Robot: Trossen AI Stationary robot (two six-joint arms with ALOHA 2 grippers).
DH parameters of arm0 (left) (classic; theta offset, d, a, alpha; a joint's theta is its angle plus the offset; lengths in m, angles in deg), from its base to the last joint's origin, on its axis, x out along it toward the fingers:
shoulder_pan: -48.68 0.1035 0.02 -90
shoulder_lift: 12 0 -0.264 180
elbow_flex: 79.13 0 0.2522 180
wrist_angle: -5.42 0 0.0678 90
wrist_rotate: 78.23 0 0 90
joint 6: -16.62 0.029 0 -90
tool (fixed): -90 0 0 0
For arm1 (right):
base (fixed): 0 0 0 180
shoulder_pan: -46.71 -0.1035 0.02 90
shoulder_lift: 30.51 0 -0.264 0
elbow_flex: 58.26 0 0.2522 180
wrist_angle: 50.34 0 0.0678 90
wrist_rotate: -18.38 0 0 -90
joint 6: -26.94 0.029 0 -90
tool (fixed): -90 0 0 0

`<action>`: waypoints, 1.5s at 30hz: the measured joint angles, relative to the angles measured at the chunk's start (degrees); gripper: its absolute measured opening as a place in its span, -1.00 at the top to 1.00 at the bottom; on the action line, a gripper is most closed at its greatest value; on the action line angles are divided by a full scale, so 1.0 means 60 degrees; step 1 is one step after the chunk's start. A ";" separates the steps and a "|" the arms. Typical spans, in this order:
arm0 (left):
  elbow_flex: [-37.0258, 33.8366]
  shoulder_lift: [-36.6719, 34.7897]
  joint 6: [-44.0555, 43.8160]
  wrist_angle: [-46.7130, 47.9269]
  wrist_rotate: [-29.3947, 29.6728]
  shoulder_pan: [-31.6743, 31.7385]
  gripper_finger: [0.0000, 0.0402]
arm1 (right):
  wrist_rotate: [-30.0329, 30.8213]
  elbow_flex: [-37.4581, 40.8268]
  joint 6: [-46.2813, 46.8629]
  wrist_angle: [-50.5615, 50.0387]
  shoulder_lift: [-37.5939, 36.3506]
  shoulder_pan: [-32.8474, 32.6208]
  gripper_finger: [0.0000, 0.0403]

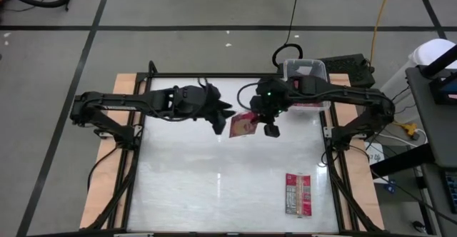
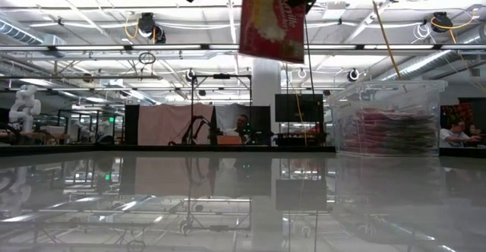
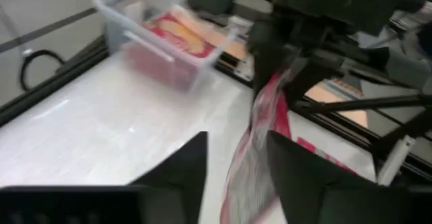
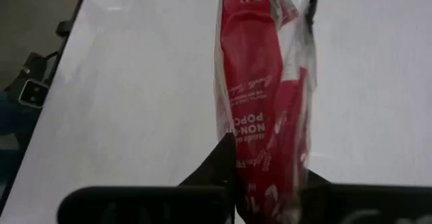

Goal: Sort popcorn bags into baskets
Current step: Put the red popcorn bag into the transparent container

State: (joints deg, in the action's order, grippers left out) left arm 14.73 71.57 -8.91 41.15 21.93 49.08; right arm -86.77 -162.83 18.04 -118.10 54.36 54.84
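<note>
A red popcorn bag (image 1: 243, 125) hangs in the air over the table's middle, between my two grippers. My right gripper (image 4: 266, 160) is shut on it and comes in from the right. My left gripper (image 3: 236, 140) comes in from the left and stands open, one finger on either side of the bag (image 3: 251, 163); whether they touch it I cannot tell. A clear basket (image 1: 305, 69) stands on the table at the far right with red bags inside. Another popcorn bag (image 1: 298, 194) lies flat near the table's front right. My right gripper pinches the bag's upper end (image 4: 264, 183) between its two fingers. The fingers slant down from the table's right side. The bag hangs edge-on below them (image 2: 272, 17), lifted clear of the table.
The basket (image 2: 387, 119) stands behind my right gripper, at the far edge. Black frame rails (image 1: 332, 133) run along the table's sides. The white tabletop (image 1: 200, 180) is bare from the middle to the left and near edges.
</note>
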 joint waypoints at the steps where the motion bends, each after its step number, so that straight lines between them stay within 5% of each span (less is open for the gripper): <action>1: 0.0000 -0.0116 -0.0096 0.0170 0.0139 -0.0002 0.19 | 0.0013 0.0000 0.0070 -0.0140 -0.0069 0.0054 0.96; 6: 0.0000 -0.0674 -0.0523 0.1088 0.0688 -0.0009 -0.06 | 0.0215 0.0000 0.0813 -0.0793 -0.0643 0.0314 0.94; 11: 0.0014 -0.1100 -0.0727 0.2210 0.0711 0.0189 -0.02 | 0.0345 0.0000 0.2374 -0.0512 -0.1309 0.0472 0.94; 24: 0.0007 -0.1134 -0.0305 0.1395 -0.2213 0.1366 0.19 | 0.2741 0.0000 0.6251 0.2521 -0.2533 0.0354 0.94; 33: 0.0007 -0.1134 -0.0372 -0.0814 -0.2998 0.1898 0.20 | 0.4340 0.1066 0.6584 0.7423 -0.2745 0.0321 0.94; 45: 0.0004 -0.1134 -0.0533 -0.4912 -0.2871 0.2523 0.14 | 0.5692 0.4416 0.6461 1.6475 -0.2465 -0.0058 0.94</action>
State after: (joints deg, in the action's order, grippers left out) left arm 14.75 64.77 -12.11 11.68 4.70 64.22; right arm -52.61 -136.33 56.81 -19.25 39.57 54.50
